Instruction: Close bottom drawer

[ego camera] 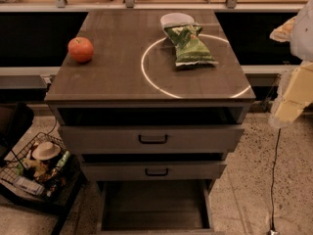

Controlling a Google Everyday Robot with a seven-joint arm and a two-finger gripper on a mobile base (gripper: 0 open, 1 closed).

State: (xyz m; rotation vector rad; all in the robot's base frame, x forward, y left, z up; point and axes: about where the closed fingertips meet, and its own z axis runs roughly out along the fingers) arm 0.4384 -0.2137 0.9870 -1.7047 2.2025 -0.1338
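Camera view showed the bottom drawer (pixel 154 204) pulled far out at the foot of the cabinet (pixel 112 80), nearest of all. Its bare inside lay open and its front was cut off by the lower edge, so the handle was out of sight. The gripper (pixel 293 94) hung as a pale blur off the cabinet's right side, about level with its top and well apart from that drawer; whether it was wide or narrow could not be told. To do the step well, it would likely need to drop low and come round before the cabinet, meet the drawer's front near the middle, and push straight back. An off-centre shove could twist the drawer on its runners. A cable (pixel 274 170) trailed on the floor right of the cabinet and was best avoided on the way down. Above the open drawer, the middle drawer (pixel 200 171) and the top drawer (pixel 210 138) seemed to stand slightly proud, so the descent should stay clear of their fronts. Farther back, on the cabinet's top, sat an apple (pixel 80 49) at the left, a chip bag (pixel 190 45) and a white bowl (pixel 176 18) behind it. A gentle finish would probably keep the apple from rolling.
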